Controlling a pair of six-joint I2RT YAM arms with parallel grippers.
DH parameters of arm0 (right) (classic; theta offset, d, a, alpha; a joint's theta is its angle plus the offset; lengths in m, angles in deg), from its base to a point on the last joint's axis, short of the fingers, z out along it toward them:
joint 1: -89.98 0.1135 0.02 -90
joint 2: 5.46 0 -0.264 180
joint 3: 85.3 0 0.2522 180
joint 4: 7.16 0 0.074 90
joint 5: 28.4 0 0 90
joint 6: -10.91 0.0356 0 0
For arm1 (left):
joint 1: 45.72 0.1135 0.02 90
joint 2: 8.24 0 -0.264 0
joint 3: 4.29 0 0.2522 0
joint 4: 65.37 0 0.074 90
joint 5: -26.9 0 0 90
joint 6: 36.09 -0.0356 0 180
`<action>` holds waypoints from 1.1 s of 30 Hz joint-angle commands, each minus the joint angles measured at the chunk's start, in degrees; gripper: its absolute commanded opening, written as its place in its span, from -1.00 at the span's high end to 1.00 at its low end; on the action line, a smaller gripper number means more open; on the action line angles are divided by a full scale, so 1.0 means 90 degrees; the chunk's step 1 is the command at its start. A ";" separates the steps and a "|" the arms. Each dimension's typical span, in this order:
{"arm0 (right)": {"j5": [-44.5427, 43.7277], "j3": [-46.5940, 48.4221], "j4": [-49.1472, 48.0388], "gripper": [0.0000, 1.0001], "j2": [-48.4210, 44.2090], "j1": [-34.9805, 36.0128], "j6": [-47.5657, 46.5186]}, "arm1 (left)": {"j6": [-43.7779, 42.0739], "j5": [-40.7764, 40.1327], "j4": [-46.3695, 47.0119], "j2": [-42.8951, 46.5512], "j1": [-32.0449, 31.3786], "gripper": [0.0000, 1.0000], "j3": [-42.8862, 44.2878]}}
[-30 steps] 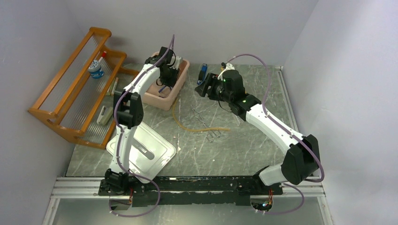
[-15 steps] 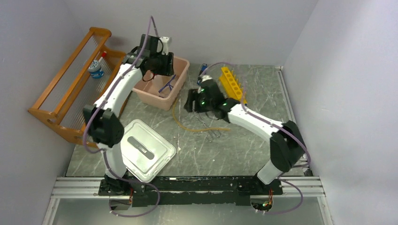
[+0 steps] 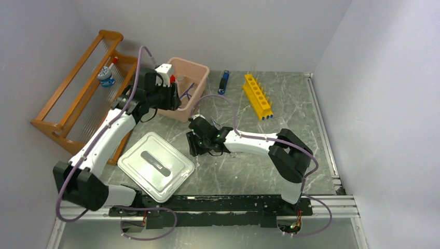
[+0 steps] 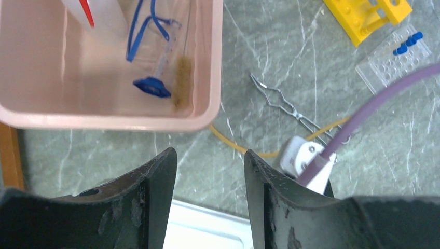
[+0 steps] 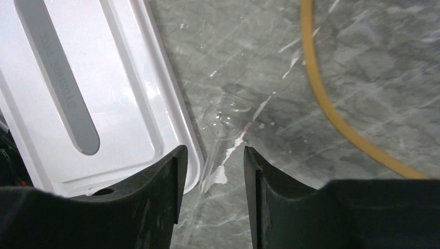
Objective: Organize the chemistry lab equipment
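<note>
In the left wrist view the pink tub (image 4: pixel 104 122) holds a white squeeze bottle with a red nozzle (image 4: pixel 101 13), blue tongs (image 4: pixel 147 26), a blue-capped clear tube (image 4: pixel 154 85) and a small brush (image 4: pixel 181 78). My left gripper (image 4: pixel 207 155) hangs open and empty over the table just in front of the tub. Thin metal tongs (image 4: pixel 283 104) and a tan hose (image 4: pixel 244 148) lie on the table. My right gripper (image 5: pixel 210 153) is low beside the lid (image 5: pixel 78 93), open. A clear glass piece (image 5: pixel 223 116) lies there, its thin stem running between the fingers without touching them.
The grey-white lid (image 3: pixel 155 166) lies at the front left. A wooden rack (image 3: pixel 78 109) with a small jar (image 3: pixel 106 78) stands along the left wall. A yellow holed rack (image 3: pixel 258 96) and a blue item (image 3: pixel 224 80) sit at the back.
My left gripper came up out of the tub and moved to its near side, jaws wider. My right arm swung from the back of the table down beside the lid, jaws narrower.
</note>
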 commanded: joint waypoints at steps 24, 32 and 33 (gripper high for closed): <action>-0.1151 0.0801 0.1294 0.61 0.1153 0.0467 0.1180 | 0.1535 -0.0521 0.0585 0.2396 0.0051 -0.07 -0.3055; -0.1380 0.0644 0.1042 0.96 0.0510 0.0387 0.1098 | 0.1666 -0.0382 0.0702 0.2526 0.0051 -0.05 -0.3085; -0.1397 0.0617 0.0926 0.95 0.0355 0.0354 0.1060 | 0.1687 -0.0349 0.0728 0.2532 0.0051 -0.06 -0.3063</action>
